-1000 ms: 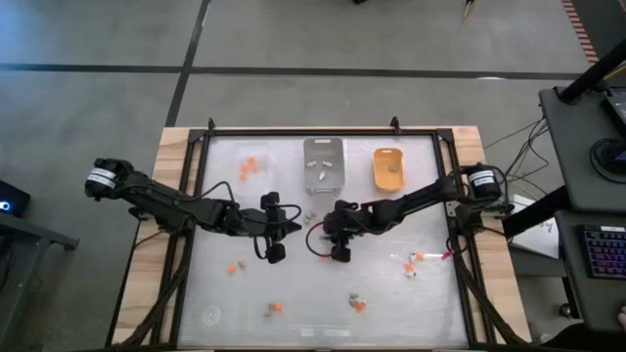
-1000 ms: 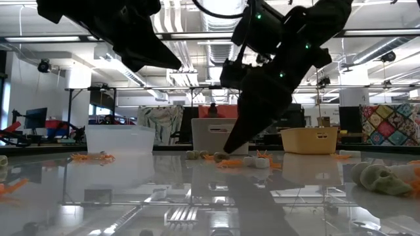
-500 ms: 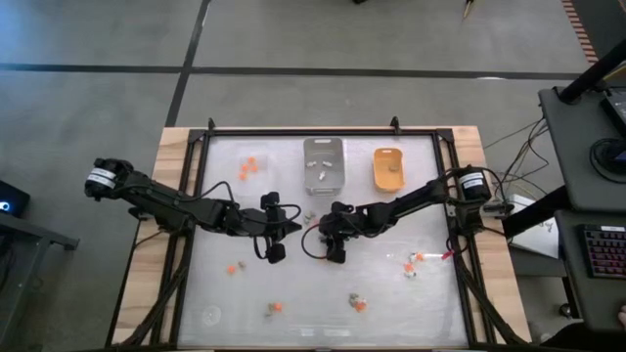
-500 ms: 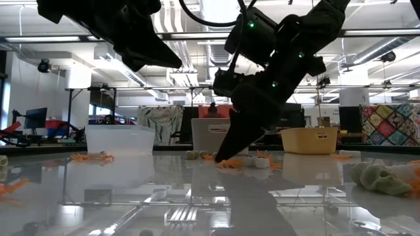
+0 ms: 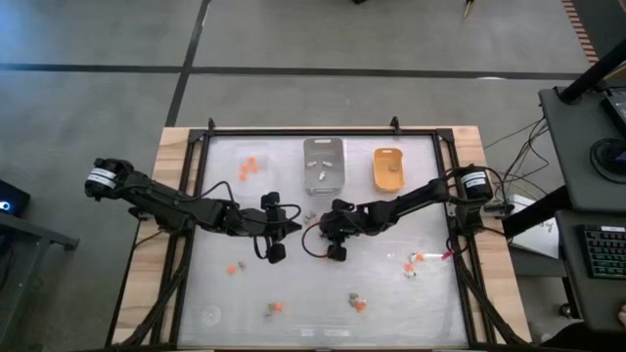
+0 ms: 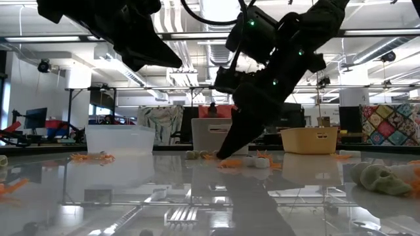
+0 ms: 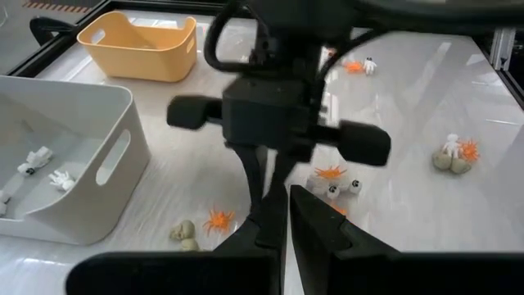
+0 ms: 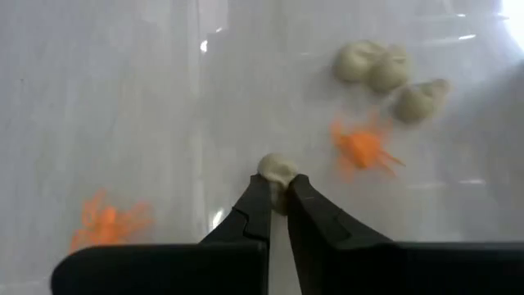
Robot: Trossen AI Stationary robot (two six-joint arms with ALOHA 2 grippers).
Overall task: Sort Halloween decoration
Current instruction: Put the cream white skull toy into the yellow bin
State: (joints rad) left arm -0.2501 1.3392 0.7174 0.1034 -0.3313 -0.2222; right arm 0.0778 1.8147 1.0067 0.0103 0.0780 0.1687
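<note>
White and glossy, the surface (image 5: pixel 293 284) lies inside a dark frame on a wooden bench, with trinkets scattered over it.

Nearest to the right wrist camera, the right pincer (image 8: pixel 277 190) is closed on a small tan skull (image 8: pixel 277 169). The skull sits directly at the tips of the two fingers, and only its rounded top shows past them. It seems to rest on the surface, but I cannot tell for sure if it is already lifted. Just beyond it lies an orange spider (image 8: pixel 361 147), and a little farther a cluster of three tan skulls (image 8: pixel 387 72). A second orange spider (image 8: pixel 105 220) lies to the other side, close to the fingers.

In the high view the right pincer (image 5: pixel 335 251) is near the middle of the surface, and the left pincer (image 5: pixel 276 252) waits just beside it, closed and holding nothing. The right arm has the piece, so the coming move belongs to it.

Farther toward the back edge stand the trays: the grey tray (image 5: pixel 324 162) with white pieces inside, and the orange-yellow tray (image 5: pixel 388 167) to its right. The grey one lies straight behind the right pincer, so the carry should be a short lift and a reach forward. More trinkets wait in the front part, well apart from both arms.
</note>
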